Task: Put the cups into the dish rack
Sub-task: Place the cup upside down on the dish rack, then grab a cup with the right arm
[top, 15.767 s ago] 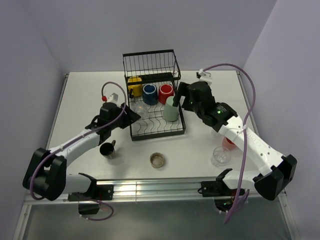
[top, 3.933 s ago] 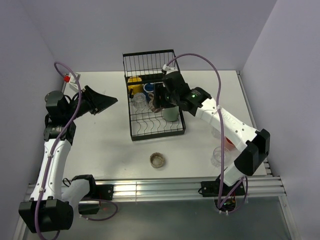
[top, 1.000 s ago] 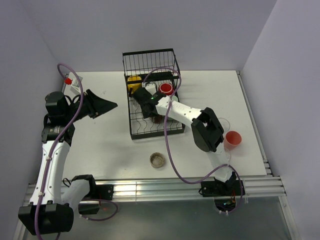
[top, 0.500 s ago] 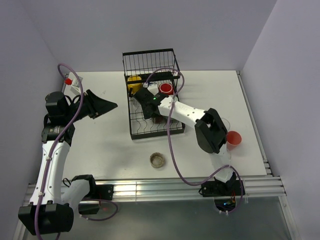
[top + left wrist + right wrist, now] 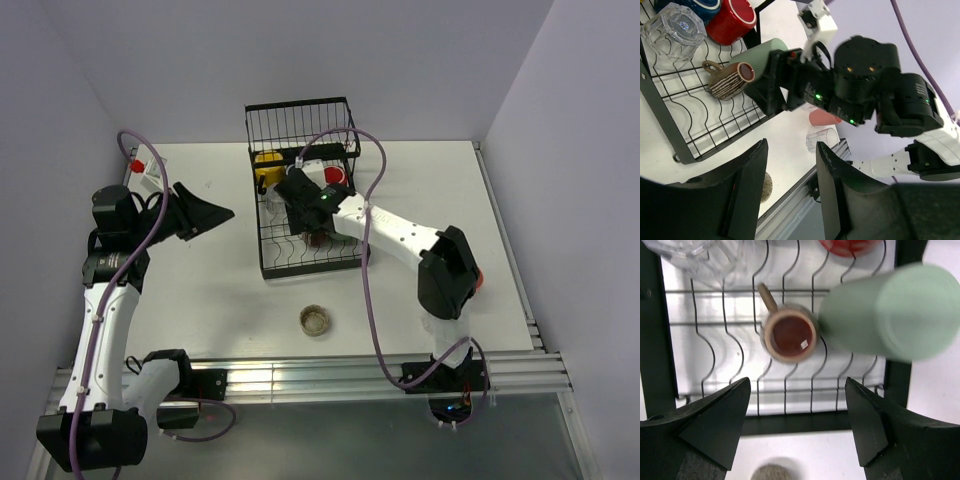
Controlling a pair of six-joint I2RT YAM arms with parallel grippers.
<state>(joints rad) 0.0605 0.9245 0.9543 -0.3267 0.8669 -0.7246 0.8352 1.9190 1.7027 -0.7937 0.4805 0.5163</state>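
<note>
Brown ribbed mug sat mouth-down in the black wire dish rack, just beside the pale green plastic tumbler, directly below the right gripper, fingers spread wide and empty, while the left gripper hung open, empty, well off.

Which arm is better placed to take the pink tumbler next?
Right, probably: the pink tumbler is at the right side of the table, beside that arm, and the right gripper has open, empty jaws. The left gripper sits far left.
</note>
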